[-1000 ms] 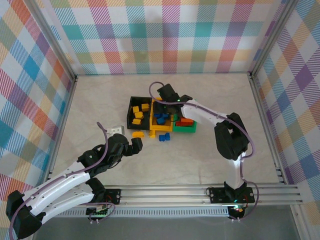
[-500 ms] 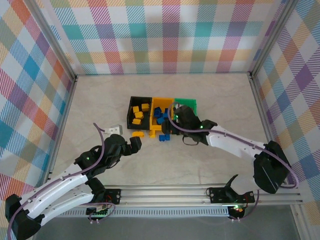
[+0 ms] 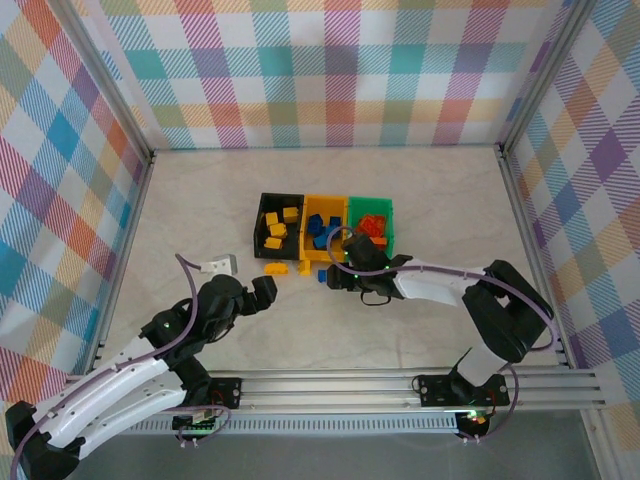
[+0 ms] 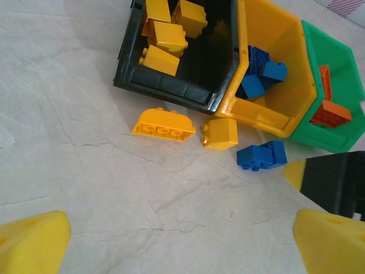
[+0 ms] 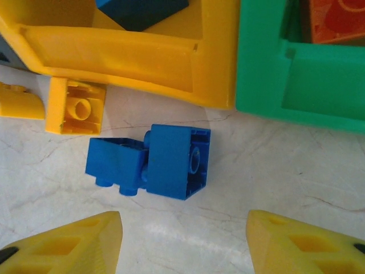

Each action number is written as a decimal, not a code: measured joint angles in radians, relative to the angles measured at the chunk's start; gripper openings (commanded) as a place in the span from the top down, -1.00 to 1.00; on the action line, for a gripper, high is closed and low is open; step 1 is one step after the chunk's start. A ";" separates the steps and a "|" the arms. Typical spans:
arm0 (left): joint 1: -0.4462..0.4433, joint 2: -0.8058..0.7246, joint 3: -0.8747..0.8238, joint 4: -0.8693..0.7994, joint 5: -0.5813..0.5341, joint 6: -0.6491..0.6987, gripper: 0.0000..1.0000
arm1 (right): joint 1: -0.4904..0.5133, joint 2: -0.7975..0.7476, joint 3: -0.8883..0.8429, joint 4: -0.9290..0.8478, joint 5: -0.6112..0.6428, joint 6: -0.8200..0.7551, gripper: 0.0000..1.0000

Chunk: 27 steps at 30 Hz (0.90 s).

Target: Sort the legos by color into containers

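Observation:
Three joined containers stand mid-table: black (image 3: 270, 212) with yellow legos, yellow (image 3: 322, 208) with blue ones, green (image 3: 372, 210) with orange-red ones. In front of them lie a long yellow brick (image 4: 163, 124), a small yellow brick (image 4: 220, 133) and two touching blue bricks (image 5: 149, 161). My right gripper (image 5: 182, 242) is open just short of the blue bricks, its yellow fingers (image 5: 68, 242) on either side of bare table. My left gripper (image 4: 182, 245) is open wide over bare table, nearer than the loose bricks. The right gripper's fingertip (image 4: 333, 180) shows beside the blue bricks (image 4: 261, 155).
The marble-patterned table (image 3: 420, 190) is walled by checked panels. An aluminium rail (image 3: 400, 385) runs along the near edge. The bin fronts (image 5: 142, 54) stand close behind the loose bricks.
My right arm has swung from over the bins down to the table in front of them, by the blue bricks. The left arm has barely moved.

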State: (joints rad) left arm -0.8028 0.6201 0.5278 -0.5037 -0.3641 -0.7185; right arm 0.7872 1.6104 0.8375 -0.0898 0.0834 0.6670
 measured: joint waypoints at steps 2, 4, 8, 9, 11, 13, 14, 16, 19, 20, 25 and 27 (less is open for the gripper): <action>0.000 -0.005 -0.002 -0.003 -0.004 0.000 -1.00 | 0.000 0.019 0.018 -0.001 0.014 0.006 -0.13; 0.000 -0.007 -0.002 -0.005 -0.005 0.000 -1.00 | 0.000 0.033 0.033 -0.001 0.033 0.010 -0.08; 0.000 -0.007 -0.002 -0.014 -0.005 0.000 -1.00 | 0.000 0.048 0.042 -0.005 0.069 0.033 0.00; 0.000 -0.007 -0.003 -0.015 -0.006 0.000 -1.00 | 0.000 0.052 0.042 -0.008 0.075 0.035 0.01; 0.000 -0.007 -0.007 -0.015 -0.012 0.000 -1.00 | 0.000 0.061 0.050 -0.008 0.082 0.044 0.05; 0.000 -0.007 -0.014 -0.018 -0.016 0.000 -1.00 | 0.002 0.064 0.053 -0.008 0.089 0.055 0.08; 0.000 -0.007 -0.016 -0.019 -0.016 0.000 -1.00 | 0.004 0.064 0.053 -0.008 0.092 0.060 0.08; 0.000 -0.007 -0.018 -0.021 -0.016 0.000 -1.00 | 0.005 0.060 0.048 -0.006 0.099 0.069 0.09; 0.000 -0.007 -0.018 -0.020 -0.017 0.000 -1.00 | 0.005 0.002 -0.004 -0.026 0.120 0.085 0.10; 0.000 -0.007 -0.018 -0.020 -0.017 0.000 -1.00 | 0.005 -0.026 -0.025 -0.046 0.127 0.085 0.10; 0.000 -0.007 -0.018 -0.020 -0.020 0.000 -1.00 | 0.005 -0.135 -0.071 -0.121 0.136 0.074 -0.14; 0.000 -0.006 -0.018 -0.019 -0.021 0.000 -1.00 | 0.005 -0.158 -0.065 -0.121 0.122 0.053 -0.29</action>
State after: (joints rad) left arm -0.8028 0.6140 0.5098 -0.5228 -0.3847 -0.7185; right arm 0.7925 1.4528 0.7723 -0.2104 0.2058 0.7204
